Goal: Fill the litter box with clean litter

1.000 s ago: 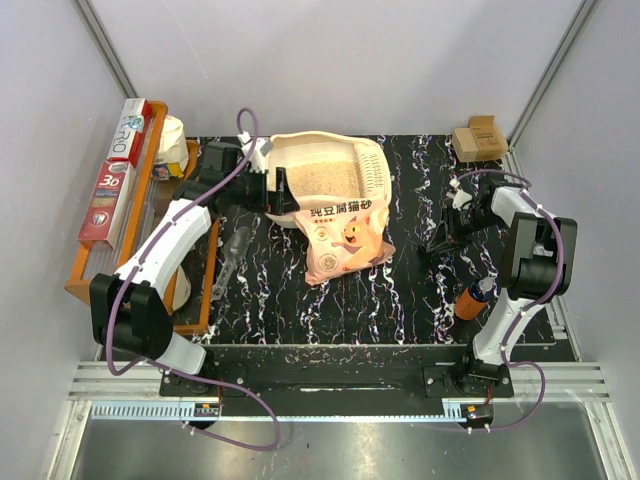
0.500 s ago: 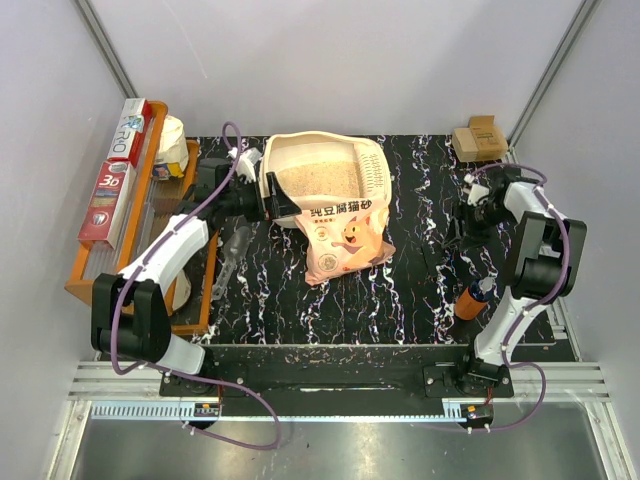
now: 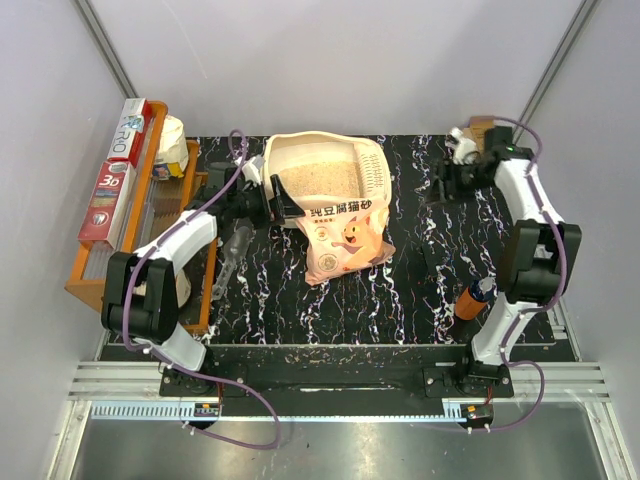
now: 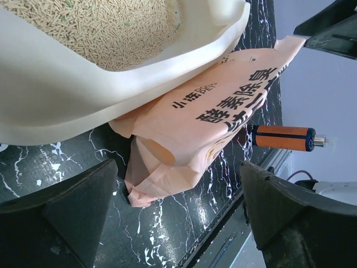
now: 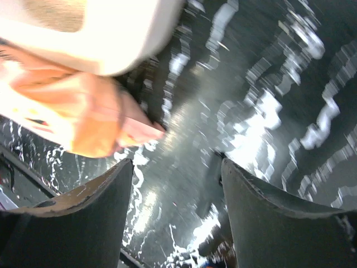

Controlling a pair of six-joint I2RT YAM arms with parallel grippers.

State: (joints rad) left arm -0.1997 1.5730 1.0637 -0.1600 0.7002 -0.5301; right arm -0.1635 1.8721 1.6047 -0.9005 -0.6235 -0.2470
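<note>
The cream litter box [image 3: 272,160] stands at the back middle of the black marble table, with pale tan litter [image 3: 320,180] inside. The pink-and-white litter bag [image 3: 345,235] lies against its near edge. My left gripper [image 3: 272,203] is open and empty at the box's near-left corner. Its wrist view shows the box rim [image 4: 83,106], the litter [image 4: 100,28] and the bag [image 4: 212,117] ahead of the gripper [image 4: 178,223]. My right gripper [image 3: 437,185] is open and empty, right of the box. Its blurred wrist view shows the box corner [image 5: 111,33] and the bag [image 5: 72,111] beyond the gripper [image 5: 177,218].
An orange wooden tray [image 3: 140,215] with boxes [image 3: 120,170] runs along the left edge. A clear object [image 3: 230,255] lies beside it. A cardboard box [image 3: 480,135] sits at the back right. An orange bottle [image 3: 472,297] stands near the right arm's base and shows in the left wrist view [image 4: 281,138].
The right arm has swung away from me, from mid-right to the back right, its gripper now facing the box. The left gripper has shifted slightly along the box's near-left corner.
</note>
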